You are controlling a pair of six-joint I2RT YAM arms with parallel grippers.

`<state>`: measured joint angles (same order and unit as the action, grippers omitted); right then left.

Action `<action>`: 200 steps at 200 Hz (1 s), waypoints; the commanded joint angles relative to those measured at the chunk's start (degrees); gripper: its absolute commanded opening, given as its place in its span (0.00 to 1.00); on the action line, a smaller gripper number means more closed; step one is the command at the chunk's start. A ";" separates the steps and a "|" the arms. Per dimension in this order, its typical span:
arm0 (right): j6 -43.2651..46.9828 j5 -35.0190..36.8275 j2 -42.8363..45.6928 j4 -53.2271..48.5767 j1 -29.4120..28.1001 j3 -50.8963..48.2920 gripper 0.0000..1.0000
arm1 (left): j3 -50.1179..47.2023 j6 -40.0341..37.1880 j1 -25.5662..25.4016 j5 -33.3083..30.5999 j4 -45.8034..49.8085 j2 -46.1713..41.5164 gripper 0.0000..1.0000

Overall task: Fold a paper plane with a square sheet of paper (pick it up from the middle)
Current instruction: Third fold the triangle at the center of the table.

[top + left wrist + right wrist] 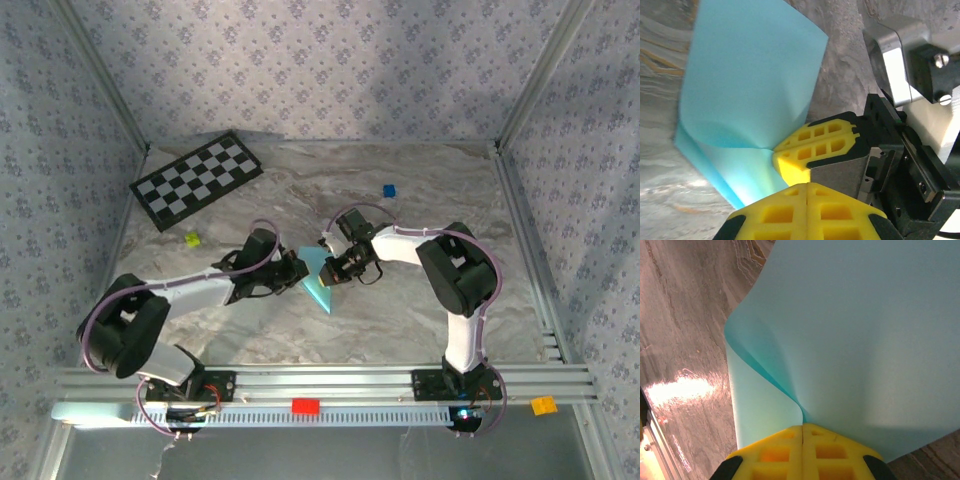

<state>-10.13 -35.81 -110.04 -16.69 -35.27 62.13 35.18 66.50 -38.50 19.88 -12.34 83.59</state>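
Yellow fingertips (771, 454) pinch blue paper above a marbled table (440, 190).
Right gripper (802, 426) is clamped on the curled square sheet of paper (318, 278) at mid-table. Left gripper (807, 186) is closed just beside its lower edge. Patterned walls surround the table, and a checkerboard (197, 180) lies at the far left corner.

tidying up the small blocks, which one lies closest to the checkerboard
The yellow-green cube, just in front of the checkerboard. The blue cube lies far to the right, and the red block and the orange block sit by the front rail.
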 commanded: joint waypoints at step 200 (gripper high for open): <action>-1.03 1.63 -1.23 -1.83 -0.32 -1.22 0.00 | -2.70 -0.22 -2.90 -4.87 -4.43 12.64 0.00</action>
<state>-10.70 -35.83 -110.04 -16.49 -35.29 62.06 34.00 67.83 -40.47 17.10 -18.68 94.56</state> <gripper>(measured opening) 0.050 0.043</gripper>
